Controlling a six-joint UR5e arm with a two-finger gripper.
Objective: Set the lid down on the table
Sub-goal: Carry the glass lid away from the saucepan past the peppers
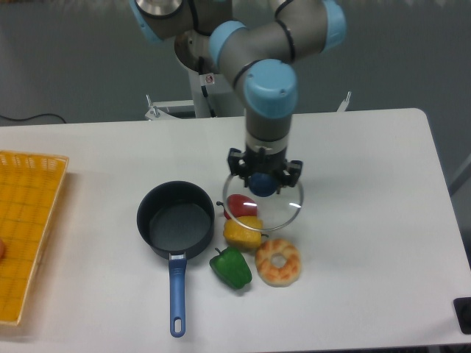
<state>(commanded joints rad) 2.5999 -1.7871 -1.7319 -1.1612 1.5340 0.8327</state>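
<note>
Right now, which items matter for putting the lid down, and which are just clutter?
Job items: lid, gripper holding its knob, table.
Clutter: saucepan, red pepper, yellow pepper, green pepper, bagel, yellow tray.
</note>
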